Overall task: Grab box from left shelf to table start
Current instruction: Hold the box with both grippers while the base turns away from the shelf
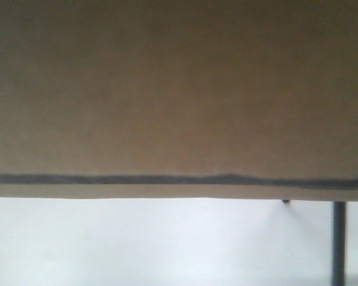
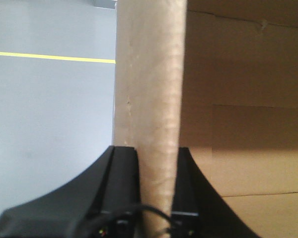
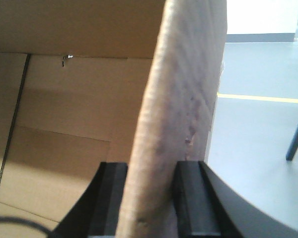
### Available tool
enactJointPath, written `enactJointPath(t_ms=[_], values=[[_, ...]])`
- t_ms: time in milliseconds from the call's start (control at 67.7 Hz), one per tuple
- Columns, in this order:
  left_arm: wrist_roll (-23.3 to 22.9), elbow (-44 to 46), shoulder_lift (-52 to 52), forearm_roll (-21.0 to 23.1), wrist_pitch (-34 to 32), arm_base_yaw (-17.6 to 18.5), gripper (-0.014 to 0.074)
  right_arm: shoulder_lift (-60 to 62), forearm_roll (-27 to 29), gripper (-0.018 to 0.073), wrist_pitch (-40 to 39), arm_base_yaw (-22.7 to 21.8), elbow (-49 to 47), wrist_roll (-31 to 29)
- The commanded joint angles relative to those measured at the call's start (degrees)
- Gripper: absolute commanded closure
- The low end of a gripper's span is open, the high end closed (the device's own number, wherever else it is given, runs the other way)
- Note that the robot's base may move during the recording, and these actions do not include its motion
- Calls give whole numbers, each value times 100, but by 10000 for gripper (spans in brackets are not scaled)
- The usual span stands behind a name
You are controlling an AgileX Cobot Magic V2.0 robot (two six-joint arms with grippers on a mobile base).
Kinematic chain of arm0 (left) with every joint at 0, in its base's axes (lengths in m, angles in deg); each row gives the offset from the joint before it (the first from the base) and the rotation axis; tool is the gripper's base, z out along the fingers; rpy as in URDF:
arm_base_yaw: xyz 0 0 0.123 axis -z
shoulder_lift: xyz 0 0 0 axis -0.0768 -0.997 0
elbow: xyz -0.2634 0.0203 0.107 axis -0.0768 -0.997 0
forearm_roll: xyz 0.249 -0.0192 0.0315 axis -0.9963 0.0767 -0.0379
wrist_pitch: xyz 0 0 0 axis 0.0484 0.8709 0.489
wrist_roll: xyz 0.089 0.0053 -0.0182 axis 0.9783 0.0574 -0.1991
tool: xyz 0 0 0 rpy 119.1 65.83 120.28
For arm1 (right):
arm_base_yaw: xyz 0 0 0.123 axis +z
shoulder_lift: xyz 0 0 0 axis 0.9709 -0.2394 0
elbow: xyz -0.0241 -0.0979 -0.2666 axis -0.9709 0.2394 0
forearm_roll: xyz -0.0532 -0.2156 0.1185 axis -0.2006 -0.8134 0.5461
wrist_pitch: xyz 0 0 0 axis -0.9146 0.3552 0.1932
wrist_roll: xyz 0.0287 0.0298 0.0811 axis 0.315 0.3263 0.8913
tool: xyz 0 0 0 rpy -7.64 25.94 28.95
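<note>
Since both claws are pinching cardboard, I'll start there. The left claw (image 2: 157,163) has its jaws closed on an upright side panel (image 2: 149,74) of the box (image 1: 179,89), with the box's inside just to the right of that panel. The right claw (image 3: 152,173) is clamped the same way on the opposite panel (image 3: 188,74).

Outward from the box there's grey floor (image 2: 49,124) with a yellow line (image 2: 49,57), and a dark leg (image 1: 339,244) below its right end. The box fills the upper part of the front camera. I can't tell if its bottom edge rests on anything, and the left shelf isn't in view.

Handling-wise, my guess is it's stiff but not strong. Single corrugated panels like these can fold or tear if the box is heavy, and it's bulky enough to swing. I'd grip low near the fold and keep both arms level.
</note>
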Motion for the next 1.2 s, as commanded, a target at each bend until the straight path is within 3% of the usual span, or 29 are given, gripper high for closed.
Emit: enactJointPath(t_ms=[0, 1181], values=[[-116, 212, -94, 357, -1078, 44, 696, -130, -178, 500, -884, -16, -174, -118], [-116, 212, -94, 357, -1078, 44, 696, -130, -178, 500, -884, -16, -174, -118]])
